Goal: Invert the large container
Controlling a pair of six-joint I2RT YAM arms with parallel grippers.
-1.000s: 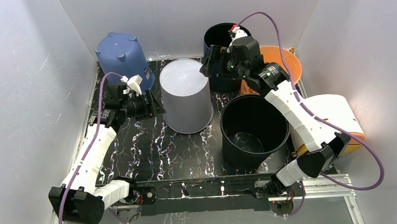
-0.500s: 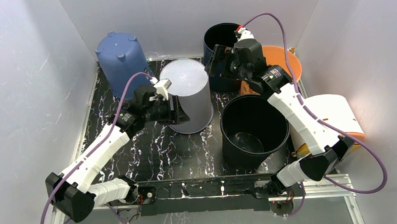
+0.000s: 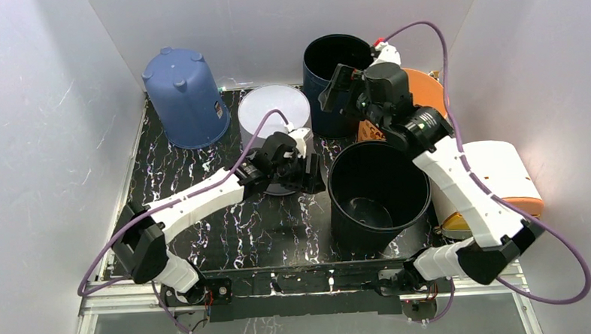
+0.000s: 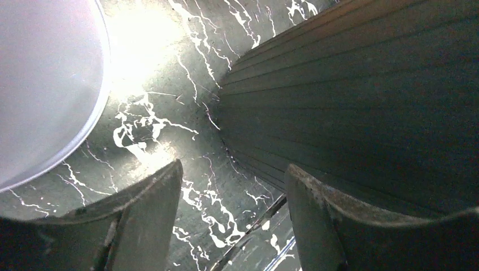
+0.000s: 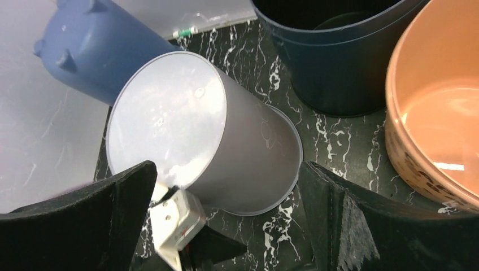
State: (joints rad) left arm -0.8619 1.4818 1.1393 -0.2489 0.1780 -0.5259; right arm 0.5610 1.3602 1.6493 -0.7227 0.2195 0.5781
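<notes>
The large container (image 3: 380, 193) is a black ribbed bucket standing upright, mouth up, at centre right. My left gripper (image 3: 311, 174) is low beside its left wall, open, with only tabletop between the fingers. In the left wrist view the ribbed black wall (image 4: 361, 96) fills the right side, and the left gripper (image 4: 234, 220) has its right finger close against it. My right gripper (image 3: 334, 90) hangs open, high at the back over the navy pot, holding nothing. In the right wrist view the right gripper (image 5: 226, 226) looks down on the grey pot.
A grey pot (image 3: 271, 115) stands upside down just left of the left gripper. A blue pot (image 3: 184, 96) sits inverted at back left. An upright navy pot (image 3: 333, 60) and an orange bowl (image 3: 432, 93) are at the back. A white and orange bin (image 3: 496, 173) lies right.
My left arm swung right, from the left side of the grey pot to the gap between it and the black container. The right gripper drifted slightly right and back.
</notes>
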